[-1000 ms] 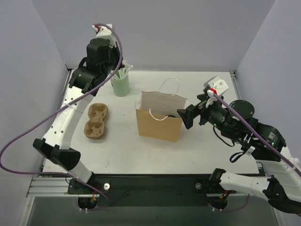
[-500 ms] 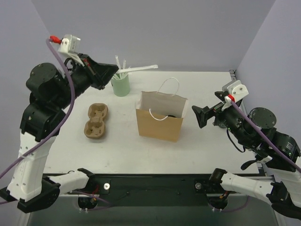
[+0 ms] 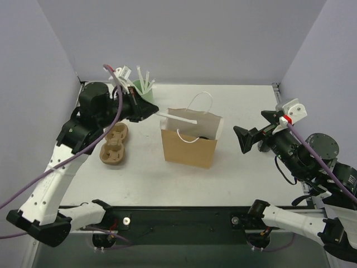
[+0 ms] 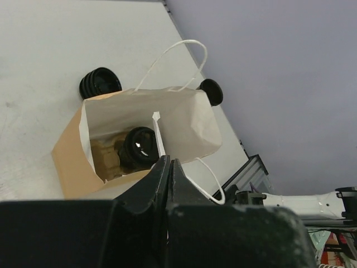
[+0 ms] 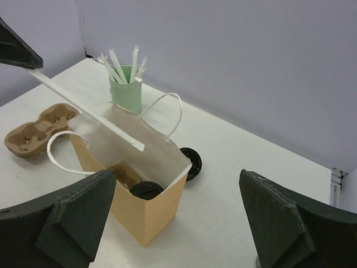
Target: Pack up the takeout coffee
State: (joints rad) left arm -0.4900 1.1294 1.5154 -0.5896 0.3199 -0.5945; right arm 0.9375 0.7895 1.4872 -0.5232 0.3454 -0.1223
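The takeout coffee, a black cup with a black lid (image 4: 139,146), stands inside the open brown paper bag (image 3: 188,147). It also shows in the right wrist view (image 5: 146,190). My left gripper (image 3: 150,109) is shut on a white wrapped straw (image 3: 181,118) and holds it slanting over the bag's mouth. In the left wrist view (image 4: 167,163) the jaws are pressed together on the straw (image 4: 158,133). My right gripper (image 3: 245,139) is open and empty, well to the right of the bag, with its fingers spread wide in the right wrist view (image 5: 177,176).
A mint-green cup of white straws (image 5: 125,92) stands at the back left. A brown pulp cup carrier (image 3: 113,145) lies left of the bag. A loose black lid (image 5: 191,162) lies behind the bag, and another black round piece (image 4: 100,82) beyond it.
My left arm lifted a straw from the mint cup and swung it right, over the bag. My right gripper drew back from the bag's right side.
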